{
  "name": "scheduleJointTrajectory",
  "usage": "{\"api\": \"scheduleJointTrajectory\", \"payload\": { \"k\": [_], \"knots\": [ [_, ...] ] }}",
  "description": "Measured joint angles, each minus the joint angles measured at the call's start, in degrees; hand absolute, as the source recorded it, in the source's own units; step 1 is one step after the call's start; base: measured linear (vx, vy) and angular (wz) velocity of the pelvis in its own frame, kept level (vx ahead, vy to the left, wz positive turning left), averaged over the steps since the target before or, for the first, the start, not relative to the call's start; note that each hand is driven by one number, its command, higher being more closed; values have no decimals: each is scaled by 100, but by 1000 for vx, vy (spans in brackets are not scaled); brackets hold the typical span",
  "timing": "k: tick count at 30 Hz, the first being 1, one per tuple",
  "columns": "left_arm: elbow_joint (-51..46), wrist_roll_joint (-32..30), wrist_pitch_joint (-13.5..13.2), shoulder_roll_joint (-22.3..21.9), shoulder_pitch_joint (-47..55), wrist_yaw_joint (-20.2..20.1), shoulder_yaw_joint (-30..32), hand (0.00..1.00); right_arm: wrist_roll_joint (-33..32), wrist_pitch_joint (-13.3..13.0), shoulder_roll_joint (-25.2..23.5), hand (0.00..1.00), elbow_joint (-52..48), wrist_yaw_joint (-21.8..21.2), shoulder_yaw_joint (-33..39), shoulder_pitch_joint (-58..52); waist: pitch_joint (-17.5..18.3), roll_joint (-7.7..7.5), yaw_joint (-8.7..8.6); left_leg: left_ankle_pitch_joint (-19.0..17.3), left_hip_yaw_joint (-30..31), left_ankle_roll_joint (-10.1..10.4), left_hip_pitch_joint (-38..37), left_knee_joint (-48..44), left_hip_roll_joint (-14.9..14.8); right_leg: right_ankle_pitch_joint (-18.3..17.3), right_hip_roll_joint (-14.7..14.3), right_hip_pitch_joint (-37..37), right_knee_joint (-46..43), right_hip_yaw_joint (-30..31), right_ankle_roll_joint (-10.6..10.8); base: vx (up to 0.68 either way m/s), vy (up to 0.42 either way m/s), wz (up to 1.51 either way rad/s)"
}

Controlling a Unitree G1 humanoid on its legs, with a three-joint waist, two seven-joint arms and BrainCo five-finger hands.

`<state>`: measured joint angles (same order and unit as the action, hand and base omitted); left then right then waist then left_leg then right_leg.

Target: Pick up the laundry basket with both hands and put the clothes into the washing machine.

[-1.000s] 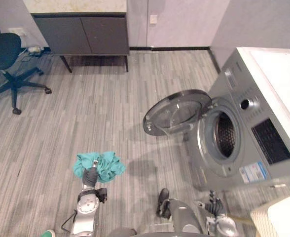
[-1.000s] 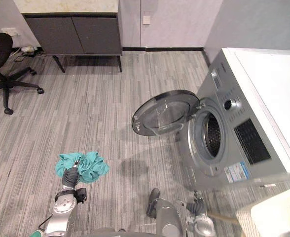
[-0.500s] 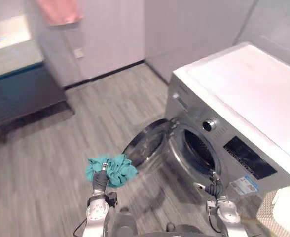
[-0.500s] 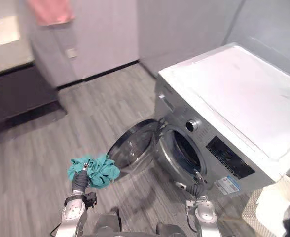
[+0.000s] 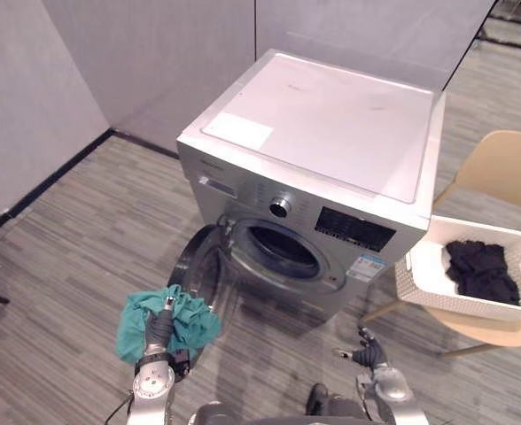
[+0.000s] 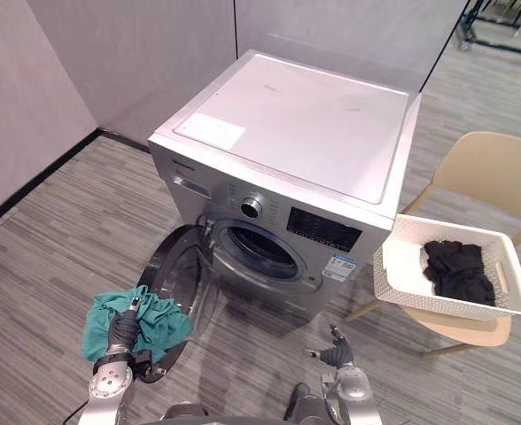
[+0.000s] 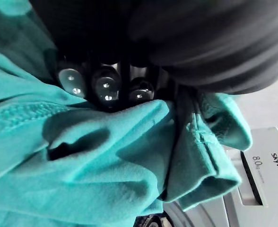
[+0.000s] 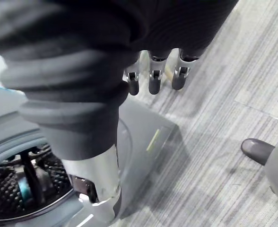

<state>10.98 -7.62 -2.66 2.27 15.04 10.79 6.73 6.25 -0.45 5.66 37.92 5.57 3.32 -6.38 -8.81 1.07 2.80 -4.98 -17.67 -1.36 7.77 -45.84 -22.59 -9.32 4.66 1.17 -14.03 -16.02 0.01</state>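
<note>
White basket holds black clothes; left hand grips teal cloth.

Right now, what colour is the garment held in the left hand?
Plain teal garment, clearest in the left wrist view; the left hand clutches it.

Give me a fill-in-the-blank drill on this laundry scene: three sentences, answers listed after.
The left hand is shut on a ___ cloth.
The door of the washing machine stands ___.
The white basket on the beige chair holds ___ clothes.
Missing words: teal, open, black.
</note>
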Motion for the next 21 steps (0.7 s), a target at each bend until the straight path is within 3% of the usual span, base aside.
{"api": "scheduleJointTrajectory", "payload": {
  "k": [2,4,5,7,10,13,18,20,21],
  "knots": [
    [-125,-204,-9,47,-42,45,-365,100,-16,-37,40,0,11,81,128,56,-19,3,8,-618,550,204,296,136,438,-14,23,22,31,227,-28,122,2,-59],
    [-257,-440,-62,45,-54,42,-704,100,-18,-37,118,0,146,90,146,61,-36,-15,-23,-794,861,338,370,1033,943,-9,43,-5,73,417,-23,118,57,-53],
    [-255,-492,-76,39,-69,38,-766,100,-18,-38,137,0,181,92,159,59,-38,-7,-38,-775,973,365,354,1400,1069,-4,45,-8,66,456,3,153,139,-53],
    [-198,-687,-96,63,-256,34,-925,100,-22,-49,176,0,345,153,342,89,-121,132,-46,-203,1225,539,99,2573,1318,-70,-20,8,-92,625,256,129,167,-51],
    [-176,-891,-99,198,-413,28,-1078,100,-129,-61,98,0,377,187,381,-29,-102,-28,-169,-195,1168,480,-42,2820,1605,-53,201,-115,60,654,424,169,117,-5],
    [-139,-891,-103,260,-503,-18,-1167,100,-143,-74,88,0,375,182,370,-20,-88,22,-196,-180,1053,446,-279,3061,1785,-9,364,-269,283,696,531,118,113,-4],
    [262,-818,-101,344,-638,-76,-1179,100,-157,-82,103,0,326,190,374,187,-164,114,-207,-187,918,439,-247,3055,1731,-32,348,-70,129,846,549,42,2,-18],
    [316,-724,-92,378,-863,-63,-1200,100,-175,-82,144,0,193,208,371,425,-483,128,-213,-312,842,399,233,2445,1617,-245,350,557,-668,918,517,-135,-47,-26],
    [313,-641,-93,390,-1047,-45,-1183,100,-183,-84,166,0,26,231,366,588,-670,133,-213,-541,792,405,687,1875,1488,-436,354,1077,-1323,1009,486,-214,-46,-36]
  ]
}}
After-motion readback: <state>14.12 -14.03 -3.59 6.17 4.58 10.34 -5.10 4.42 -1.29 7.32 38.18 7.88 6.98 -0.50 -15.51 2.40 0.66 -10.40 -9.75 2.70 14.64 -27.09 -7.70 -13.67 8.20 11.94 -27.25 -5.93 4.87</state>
